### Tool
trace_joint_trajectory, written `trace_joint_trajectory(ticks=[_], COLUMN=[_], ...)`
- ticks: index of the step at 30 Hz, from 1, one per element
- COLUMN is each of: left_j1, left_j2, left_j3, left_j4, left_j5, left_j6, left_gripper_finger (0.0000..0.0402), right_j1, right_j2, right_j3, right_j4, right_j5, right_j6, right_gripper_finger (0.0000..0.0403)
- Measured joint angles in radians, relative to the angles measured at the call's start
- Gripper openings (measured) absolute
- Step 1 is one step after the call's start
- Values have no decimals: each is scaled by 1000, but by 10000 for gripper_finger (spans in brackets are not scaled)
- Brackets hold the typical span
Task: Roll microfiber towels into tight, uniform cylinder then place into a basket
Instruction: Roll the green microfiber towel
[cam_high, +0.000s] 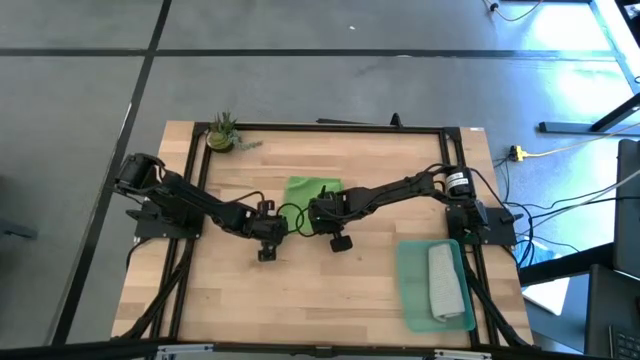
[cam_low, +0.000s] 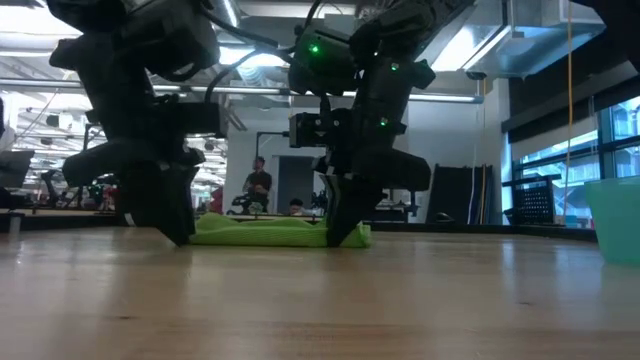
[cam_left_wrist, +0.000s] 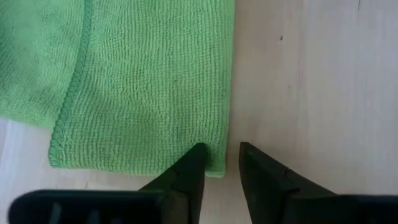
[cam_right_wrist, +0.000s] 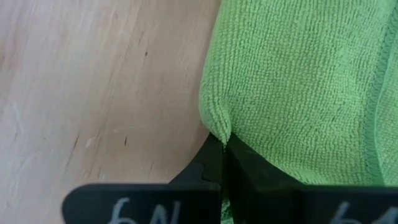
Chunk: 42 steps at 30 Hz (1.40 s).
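The table (cam_high: 330, 290) carries the basket (cam_high: 412, 290) at its near right, already holding the rolled grey towel (cam_high: 446, 283). The green towel (cam_high: 310, 192) lies folded flat at centre, unrolled. The right gripper (cam_right_wrist: 222, 152) is clamped on its corner; the left gripper (cam_left_wrist: 219, 163) straddles the other corner, jaws parted, not yet gripping. The towel's fold layers are hard to make out.

Green towel (cam_high: 312, 190) folded flat, table centre; grey towel (cam_high: 446, 281) rolled, lying in teal basket (cam_high: 412, 285).
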Motion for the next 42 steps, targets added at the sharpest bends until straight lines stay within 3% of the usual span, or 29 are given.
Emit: trace_joint_trajectory(ticks=[8,13,22,37,42], left_j1=[24,40,84,232,284], left_j2=[3,-10,-26,-26,-27], left_j3=[-2,-1,133,254,278], left_j4=[-5,-18,-254,-315,-363], left_j5=[-27,6,56,183,355], left_j6=[0,0,84,225,219], left_gripper_finger=[8,3,1,0,0], right_j1=[0,-3,-5,-5,-6], right_j2=[0,0,1,1,1], right_j3=[0,0,0,0,0], right_j4=[3,9,12,17,17], right_j5=[-4,-38,-44,-52,-55], right_j6=[-1,-2,0,-3,-5], right_gripper_finger=[4,4,4,4,4])
